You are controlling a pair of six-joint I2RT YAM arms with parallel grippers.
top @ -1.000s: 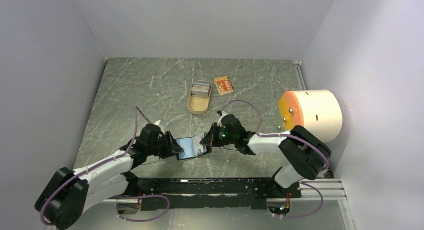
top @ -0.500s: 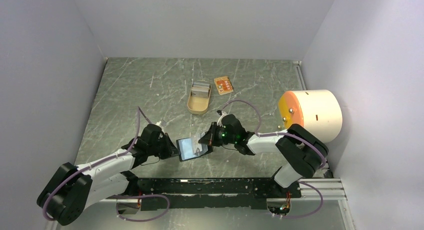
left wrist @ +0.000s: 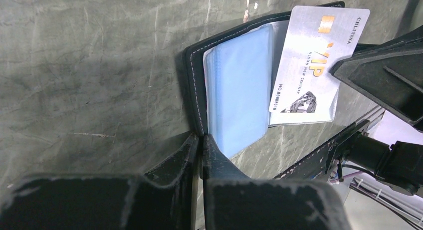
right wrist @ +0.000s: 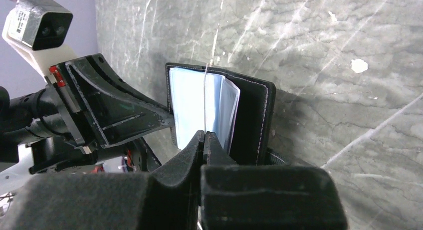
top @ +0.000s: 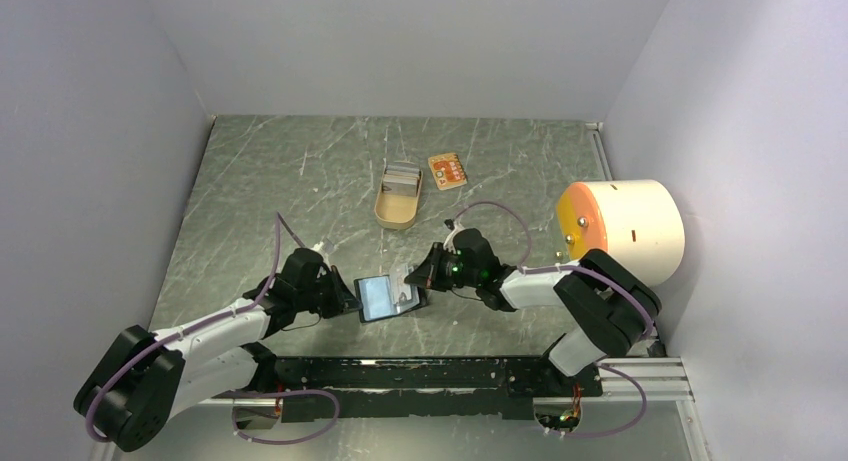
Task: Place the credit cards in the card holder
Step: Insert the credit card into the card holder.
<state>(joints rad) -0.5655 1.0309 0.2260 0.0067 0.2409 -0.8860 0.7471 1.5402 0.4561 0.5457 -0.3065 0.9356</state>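
Fingers (left wrist: 179, 160) of the left claw (left wrist: 201, 140) are pressed together on the black rim of the card holder (left wrist: 197, 75), pinching its cover at the left edge. The holder is open, with pale blue sleeves showing inside. Just right of those sleeves is the grey-white card (left wrist: 314, 60), printed face up and slightly tilted. Its lower left part overlaps the holder's right half and its top pokes past the rim. From the right wrist that card is seen edge-on, a thin line standing between the blue sleeves. The right claw (right wrist: 204, 137) is clamped on it, with only the card's thickness between its fingers. Both claws meet over the near middle of the grey marbled table (top: 260, 181). Farther back a tan oblong tin (top: 400, 194) lies with the orange card (top: 447, 170) just beside it on the right, well apart from both claws. At the far right stands a white drum (top: 640, 231) with an orange face.
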